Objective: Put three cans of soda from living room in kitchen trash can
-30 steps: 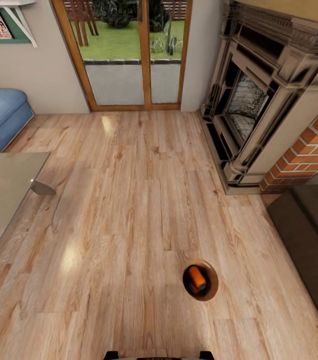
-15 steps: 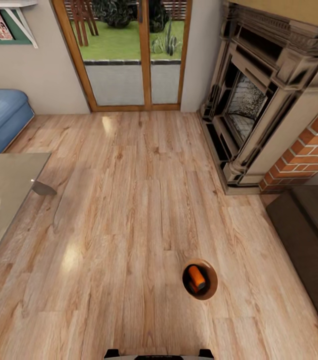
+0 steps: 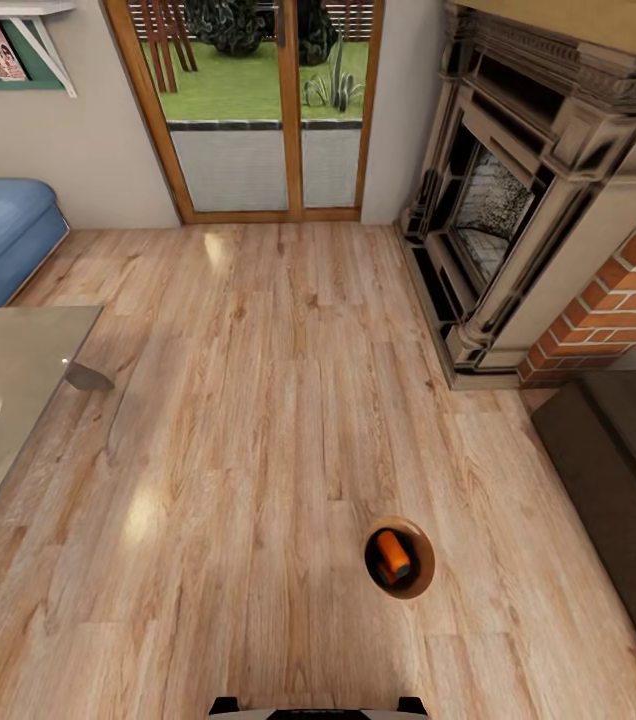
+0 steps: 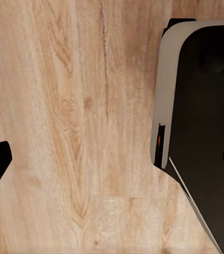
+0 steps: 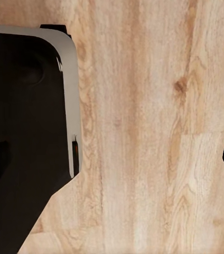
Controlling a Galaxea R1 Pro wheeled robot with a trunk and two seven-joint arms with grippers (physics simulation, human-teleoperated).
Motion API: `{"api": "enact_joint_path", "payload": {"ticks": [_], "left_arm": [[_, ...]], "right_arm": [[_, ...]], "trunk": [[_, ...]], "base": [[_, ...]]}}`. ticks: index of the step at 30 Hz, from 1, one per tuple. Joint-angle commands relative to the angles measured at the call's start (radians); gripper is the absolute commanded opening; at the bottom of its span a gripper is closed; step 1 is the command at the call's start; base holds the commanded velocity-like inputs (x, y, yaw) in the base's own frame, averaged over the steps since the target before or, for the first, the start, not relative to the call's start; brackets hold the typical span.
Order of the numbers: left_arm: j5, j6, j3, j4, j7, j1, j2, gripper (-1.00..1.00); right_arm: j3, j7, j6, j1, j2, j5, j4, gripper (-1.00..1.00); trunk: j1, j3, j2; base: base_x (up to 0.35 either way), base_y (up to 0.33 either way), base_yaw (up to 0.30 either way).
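Left end effector [image 4: 112,159] hangs over bare wood floor [image 4: 75,106], fingertips at the far edges of its wrist view, spread wide, nothing between them. Right end effector [image 5: 112,159] same: wide, empty, pointed down at floor beside the robot's dark base [image 5: 22,132].

Further out, the tash can [image 3: 399,558] stands upright on the living room floor just ahead of the base, slightly right of centre. One can of soda [image 3: 393,553] lies tilted inside it; a darker orange shape beneath may be a second, can't tell. No other soda cans visible on the floor.

Beyond: glass tabletop [image 3: 8,390] at left, blue sofa [image 3: 3,235] behind it, glass doors [image 3: 268,110] ahead, fireplace [image 3: 528,210] right, dark cabinet [image 3: 618,470] near right.

Step in hand, my read: between grasps, locating or heading to a remaining can. Next move calls for turning the base or head to find it, then lowering an open end effector around it.
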Motion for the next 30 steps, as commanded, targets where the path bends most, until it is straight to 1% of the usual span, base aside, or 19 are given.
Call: {"api": "enact_joint_path", "payload": {"ticks": [1, 7, 8, 12, 15, 23, 30], "left_arm": [[0.000, 0.000, 0.000, 0.000, 0.000, 0.000, 0.000, 1.00], [-0.002, 0.000, -0.002, 0.000, -0.001, 0.000, -0.002, 1.00], [-0.005, 0.000, -0.003, 0.000, -0.001, 0.001, -0.003, 1.00], [-0.006, 0.000, -0.004, 0.001, -0.001, 0.001, -0.012, 1.00], [-0.006, 0.000, -0.005, 0.001, -0.001, 0.001, -0.015, 1.00], [-0.006, 0.001, -0.007, 0.001, -0.001, 0.001, -0.038, 1.00], [-0.007, 0.000, -0.007, 0.001, -0.001, 0.001, -0.040, 1.00]], "right_arm": [[0.000, 0.000, 0.000, 0.000, 0.001, 0.000, 0.000, 1.00], [0.000, 0.001, 0.000, 0.000, 0.015, 0.001, 0.000, 1.00], [0.000, 0.001, 0.000, 0.000, 0.023, 0.001, 0.000, 1.00], [0.000, 0.001, 0.000, 0.000, 0.027, 0.001, 0.000, 1.00], [-0.001, 0.001, 0.000, 0.000, 0.028, 0.001, 0.000, 1.00], [-0.001, 0.001, 0.000, 0.000, 0.029, 0.001, 0.000, 1.00], [-0.001, 0.001, 0.000, 0.000, 0.029, 0.001, 0.000, 1.00]], "trunk": [[0.000, 0.000, 0.000], [0.000, 0.000, 0.000], [0.000, 0.000, 0.000], [0.000, 0.000, 0.000], [0.000, 0.000, 0.000], [0.000, 0.000, 0.000], [0.000, 0.000, 0.000]], "base": [[0.000, 0.000, 0.000], [0.000, 0.000, 0.000], [0.000, 0.000, 0.000], [0.000, 0.000, 0.000], [0.000, 0.000, 0.000], [0.000, 0.000, 0.000], [0.000, 0.000, 0.000]]}}
